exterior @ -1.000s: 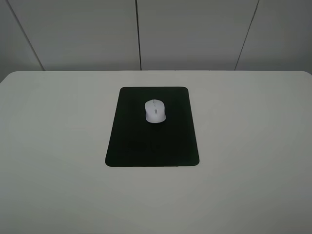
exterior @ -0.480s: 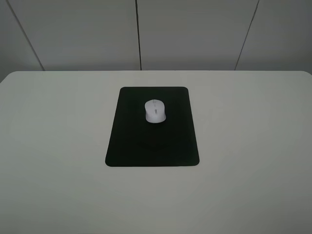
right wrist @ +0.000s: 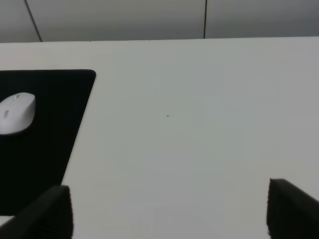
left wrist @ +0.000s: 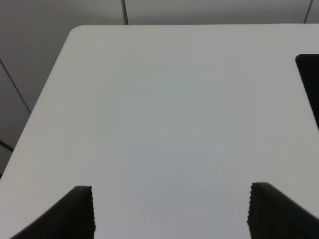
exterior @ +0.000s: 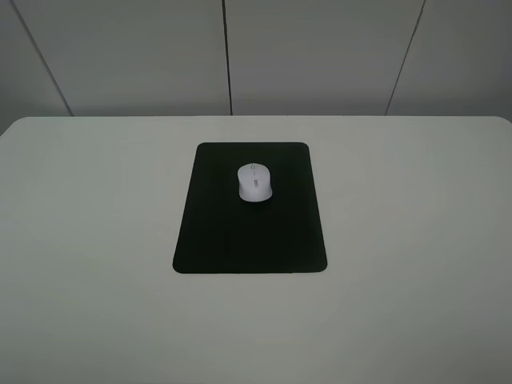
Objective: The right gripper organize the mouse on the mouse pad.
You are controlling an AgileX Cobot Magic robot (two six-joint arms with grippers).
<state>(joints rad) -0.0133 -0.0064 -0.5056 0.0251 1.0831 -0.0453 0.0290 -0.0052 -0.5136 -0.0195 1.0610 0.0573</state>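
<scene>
The white mouse (exterior: 254, 182) lies on the far half of the black mouse pad (exterior: 250, 232), in the middle of the white table; it also shows in the right wrist view (right wrist: 16, 113) on the pad (right wrist: 40, 129). Neither gripper shows in the exterior high view. My right gripper (right wrist: 169, 214) is open and empty, with its two fingers (right wrist: 291, 209) spread wide over bare table to the right of the pad. My left gripper (left wrist: 172, 214) is open and empty over the table's left part, with one pad corner (left wrist: 310, 74) at the view's edge.
The white table (exterior: 416, 240) has rounded far corners and a grey panelled wall (exterior: 320, 56) behind it. The table's left edge (left wrist: 45, 99) shows in the left wrist view.
</scene>
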